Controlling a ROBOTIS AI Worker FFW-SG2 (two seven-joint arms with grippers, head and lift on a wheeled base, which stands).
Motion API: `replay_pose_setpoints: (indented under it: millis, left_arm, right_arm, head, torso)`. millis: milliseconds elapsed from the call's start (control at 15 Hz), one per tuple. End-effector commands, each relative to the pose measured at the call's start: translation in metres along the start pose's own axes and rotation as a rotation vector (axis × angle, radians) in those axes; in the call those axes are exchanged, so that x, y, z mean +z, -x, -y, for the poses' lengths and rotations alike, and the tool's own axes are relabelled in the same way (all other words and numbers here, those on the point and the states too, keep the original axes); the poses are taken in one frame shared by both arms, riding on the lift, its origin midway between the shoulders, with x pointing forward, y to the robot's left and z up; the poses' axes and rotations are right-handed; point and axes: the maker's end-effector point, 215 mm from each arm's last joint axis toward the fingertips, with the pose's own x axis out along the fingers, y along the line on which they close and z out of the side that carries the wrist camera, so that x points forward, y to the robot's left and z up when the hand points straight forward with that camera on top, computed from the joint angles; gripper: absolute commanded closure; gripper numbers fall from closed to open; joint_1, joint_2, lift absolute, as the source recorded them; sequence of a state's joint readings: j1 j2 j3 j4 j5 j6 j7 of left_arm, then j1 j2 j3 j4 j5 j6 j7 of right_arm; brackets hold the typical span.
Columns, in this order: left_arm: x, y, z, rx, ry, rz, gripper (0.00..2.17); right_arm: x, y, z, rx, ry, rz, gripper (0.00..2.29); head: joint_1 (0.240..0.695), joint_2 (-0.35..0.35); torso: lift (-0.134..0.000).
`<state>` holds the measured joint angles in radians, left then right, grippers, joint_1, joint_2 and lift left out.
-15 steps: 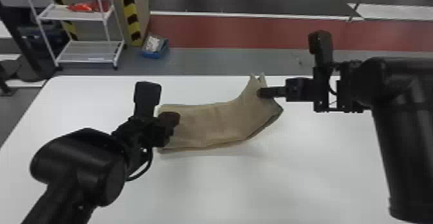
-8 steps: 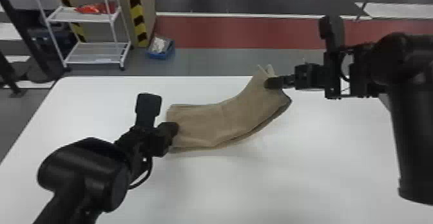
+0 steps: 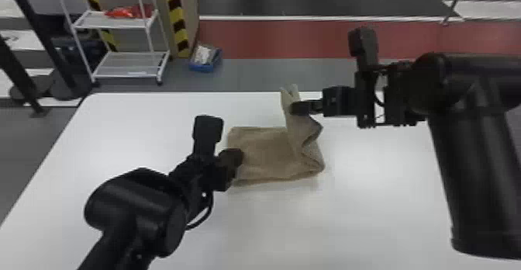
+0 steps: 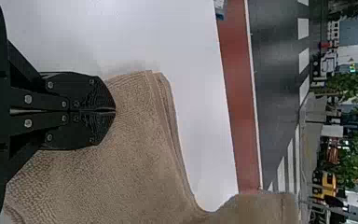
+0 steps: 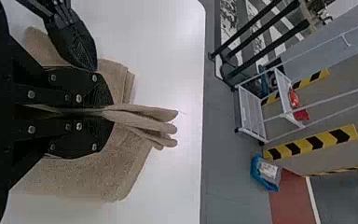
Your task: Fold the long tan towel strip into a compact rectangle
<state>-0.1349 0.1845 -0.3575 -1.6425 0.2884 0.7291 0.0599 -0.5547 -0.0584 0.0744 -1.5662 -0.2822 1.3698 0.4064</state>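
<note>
My left gripper (image 3: 232, 157) is at the left end of the tan towel (image 3: 267, 153), which lies layered on the white table. In the left wrist view the gripper (image 4: 114, 111) has its fingers together, tips against the towel (image 4: 135, 172); nothing can be made out between them. My right gripper (image 3: 299, 108) holds the towel's other end up above the right part of the strip. From the right wrist view, that gripper (image 5: 107, 112) is shut on several layers, whose folded edges (image 5: 161, 125) stick out past the tips. The flat part lies beneath.
Beyond the table's far edge (image 3: 163, 93) stand a white wire shelf (image 3: 128, 65) with a red item and a blue box (image 3: 205, 59) on the floor. The left gripper's finger (image 5: 72, 39) is close beside the right gripper in the right wrist view.
The right gripper has carried the raised end leftward, and the towel's right part now bends back over itself. The left gripper is still at the towel's left end.
</note>
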Motion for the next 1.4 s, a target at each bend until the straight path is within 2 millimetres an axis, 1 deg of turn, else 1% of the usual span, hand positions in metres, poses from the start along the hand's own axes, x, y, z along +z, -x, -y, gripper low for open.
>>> replay_pose_setpoints:
  millis: [0,133,333,467,533,600,667,867,933,1067,1133,1200,1267,1333]
  left_arm:
    - [0.003,-0.002,0.015,-0.02,0.002,0.007,1.92]
    - [0.006,-0.002,0.017,-0.021,0.003,0.011,1.92]
    - [0.007,-0.002,0.013,-0.017,0.002,0.012,1.92]
    - [0.008,-0.002,0.011,-0.014,0.002,0.013,1.92]
    - [0.008,-0.003,0.013,-0.016,0.0,0.013,1.92]
    - [0.008,-0.003,0.014,-0.019,0.0,0.012,1.92]
    - [0.008,-0.003,0.014,-0.019,0.0,0.012,1.92]
    - [0.01,-0.003,0.014,-0.018,-0.002,0.015,1.93]
    - [0.01,-0.003,0.014,-0.018,-0.002,0.015,1.93]
    - [0.012,-0.003,0.014,-0.018,0.0,0.022,1.92]
    - [0.014,-0.003,0.015,-0.02,0.001,0.03,1.92]
    - [0.015,-0.001,0.015,-0.019,0.0,0.033,1.92]
    - [0.013,0.001,0.013,-0.017,-0.001,0.034,1.92]
    - [0.021,0.005,0.013,-0.018,0.001,0.052,1.92]
  right_arm:
    - [-0.011,-0.021,-0.018,0.052,-0.02,-0.002,1.05]
    - [-0.019,-0.032,-0.025,0.054,-0.015,-0.013,1.05]
    - [-0.032,-0.041,-0.024,0.041,-0.004,-0.036,1.05]
    - [-0.04,-0.045,-0.02,0.028,-0.006,-0.056,1.04]
    - [-0.041,-0.047,-0.022,0.029,0.002,-0.061,1.04]
    - [-0.042,-0.049,-0.02,0.016,0.004,-0.063,0.99]
    - [-0.044,-0.053,-0.02,0.015,0.01,-0.062,0.78]
    - [-0.05,-0.06,-0.028,0.027,0.015,-0.073,0.26]
    - [-0.05,-0.061,-0.028,0.028,0.014,-0.069,0.17]
    - [-0.051,-0.062,-0.028,0.04,0.005,-0.051,0.17]
    - [-0.055,-0.061,-0.027,0.042,-0.005,-0.052,0.17]
    - [-0.058,-0.059,-0.031,0.053,-0.007,-0.046,0.17]
    - [-0.062,-0.053,-0.034,0.069,-0.016,-0.042,0.17]
    - [-0.069,-0.044,-0.035,0.079,-0.028,-0.046,0.21]
  head:
    - [0.695,0.014]
    - [0.695,0.021]
    - [0.695,0.036]
    - [0.695,0.04]
    - [0.695,0.042]
    - [0.695,0.044]
    - [0.695,0.044]
    - [0.695,0.047]
    - [0.695,0.05]
    - [0.695,0.055]
    - [0.695,0.057]
    - [0.695,0.057]
    - [0.695,0.057]
    - [0.695,0.056]
  torso:
    - [-0.128]
    - [-0.128]
    - [-0.128]
    - [-0.128]
    - [-0.128]
    - [-0.128]
    - [-0.128]
    - [-0.128]
    - [-0.128]
    - [-0.128]
    - [-0.128]
    - [-0.128]
    - [-0.128]
    - [-0.128]
